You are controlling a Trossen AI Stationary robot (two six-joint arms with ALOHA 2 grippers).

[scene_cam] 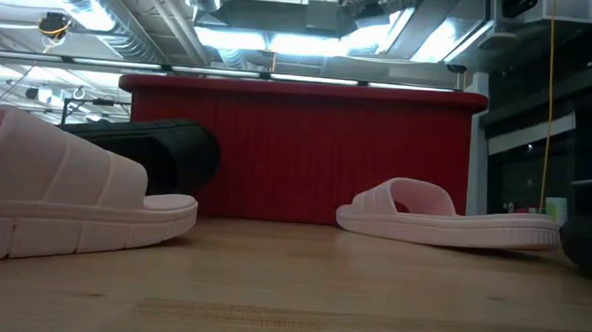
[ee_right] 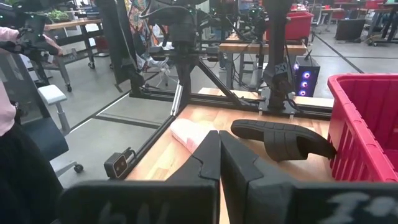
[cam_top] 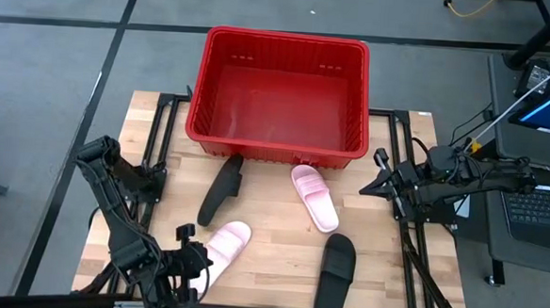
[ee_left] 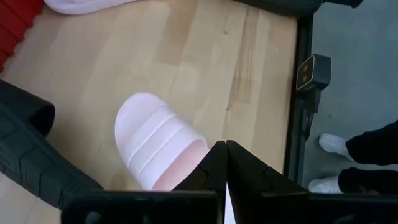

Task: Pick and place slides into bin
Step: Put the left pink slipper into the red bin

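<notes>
A wooden bench [cam_top: 270, 257] is carrying a large red bin [cam_top: 280, 90] with lattice walls, which is sitting at the far edge and holding nothing that shows from above. Four slides are lying on the bench in front of it. One black slide [cam_top: 221, 188] is lying at a slant just before the bin's front wall, its far end touching or nearly touching the rim. Beside it, toward the right, a pale pink slide [cam_top: 314, 197] is lying flat, strap end nearest the bin. A second pale pink slide [cam_top: 225, 246] is resting near the front left, and a second black slide [cam_top: 336, 274] is resting near the front edge, right of centre. The left hand [cam_top: 186, 263] is hovering well above the bench at the front left corner, just beside the heel end of the nearer pink slide; in its wrist view the two dark fingers [ee_left: 208, 171] are pressing together, clenched on nothing, with that pink slide [ee_left: 160, 150] directly ahead of them. The right hand [cam_top: 375, 183] is waiting at the right edge of the bench, well apart from every slide, and its fingers [ee_right: 208, 162] are likewise closed and holding nothing (its wrist view is looking across at the slanted black slide [ee_right: 280, 137] leaning by the bin's wall). From bench height, the nearer pink slide [scene_cam: 65, 191] is filling the left foreground, with the far pink slide [scene_cam: 449, 218] in front of the red wall.
</notes>
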